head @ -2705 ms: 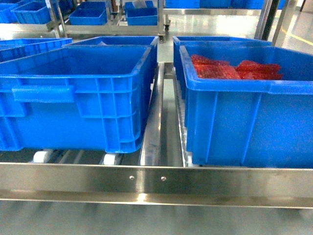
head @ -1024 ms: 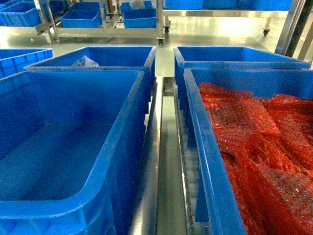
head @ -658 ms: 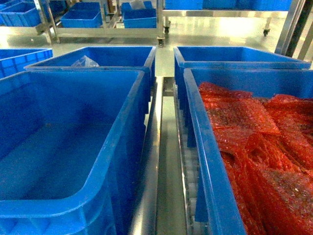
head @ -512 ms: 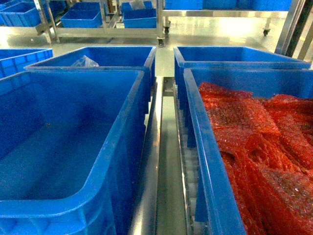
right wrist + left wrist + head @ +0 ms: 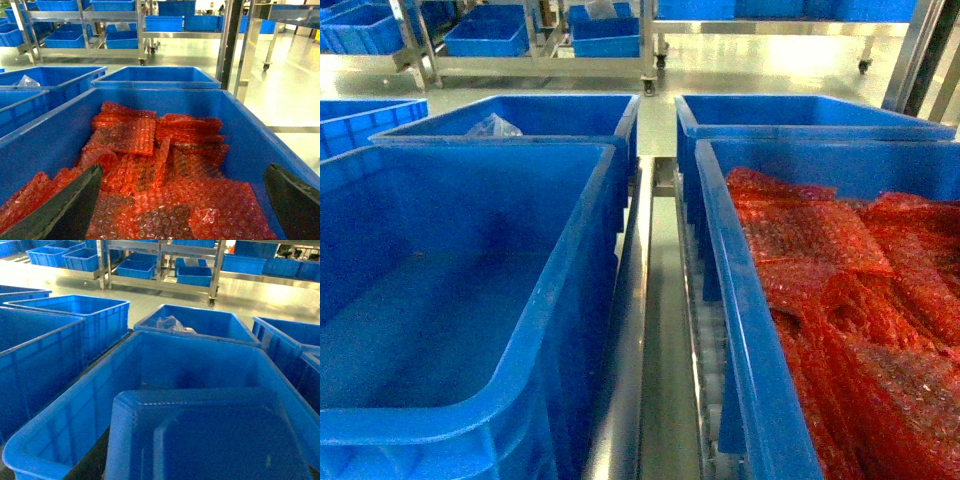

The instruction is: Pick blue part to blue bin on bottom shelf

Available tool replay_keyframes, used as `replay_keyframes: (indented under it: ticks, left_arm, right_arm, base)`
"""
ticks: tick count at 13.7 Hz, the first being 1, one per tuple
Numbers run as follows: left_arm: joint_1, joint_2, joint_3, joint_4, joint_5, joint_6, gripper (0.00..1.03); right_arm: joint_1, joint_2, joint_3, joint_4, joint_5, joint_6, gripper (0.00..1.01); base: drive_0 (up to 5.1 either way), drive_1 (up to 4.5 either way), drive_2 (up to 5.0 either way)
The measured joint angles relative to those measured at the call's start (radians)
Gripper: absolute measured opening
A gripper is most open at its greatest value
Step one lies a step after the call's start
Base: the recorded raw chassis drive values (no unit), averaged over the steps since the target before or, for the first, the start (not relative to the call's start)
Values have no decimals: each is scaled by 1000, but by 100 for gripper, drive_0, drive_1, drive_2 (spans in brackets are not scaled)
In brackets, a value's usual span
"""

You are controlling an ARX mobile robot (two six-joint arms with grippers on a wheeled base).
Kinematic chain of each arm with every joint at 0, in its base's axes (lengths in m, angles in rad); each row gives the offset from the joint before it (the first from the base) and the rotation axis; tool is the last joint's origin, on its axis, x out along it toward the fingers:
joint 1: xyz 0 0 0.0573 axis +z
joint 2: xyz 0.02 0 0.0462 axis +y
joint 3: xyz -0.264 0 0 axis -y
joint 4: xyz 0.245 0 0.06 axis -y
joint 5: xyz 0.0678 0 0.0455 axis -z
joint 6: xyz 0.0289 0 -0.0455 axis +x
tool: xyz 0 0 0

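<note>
While spread, right fingers (image 5: 60,210) above bags (image 5: 150,165)

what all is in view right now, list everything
blue bin: one, bright blue, near left, empty
crate of bags: one, blue, near right
red bubble-wrap bags: many, red, piled in the near right crate
rear crates: two, blue, behind the near pair; the right one looks empty
clear plastic bag: one, in the rear left crate
side crate: one, blue, far left edge
bottom shelf: steel rail between the rows, white rollers beside it
far racks: steel, holding several blue crates
blue part: one, dark blue, flat, close under the left wrist camera, over the blue bin
right gripper: dark fingers wide apart, above the bags
left gripper: fingers partly in view
</note>
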Motion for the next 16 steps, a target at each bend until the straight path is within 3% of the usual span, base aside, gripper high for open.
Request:
replay_keyframes:
  ticks: [16]
  left_arm:
    - [0,0,0,0,0,0,43]
  right_arm:
    - [0,0,0,0,0,0,98]
  base:
    - [0,0,0]
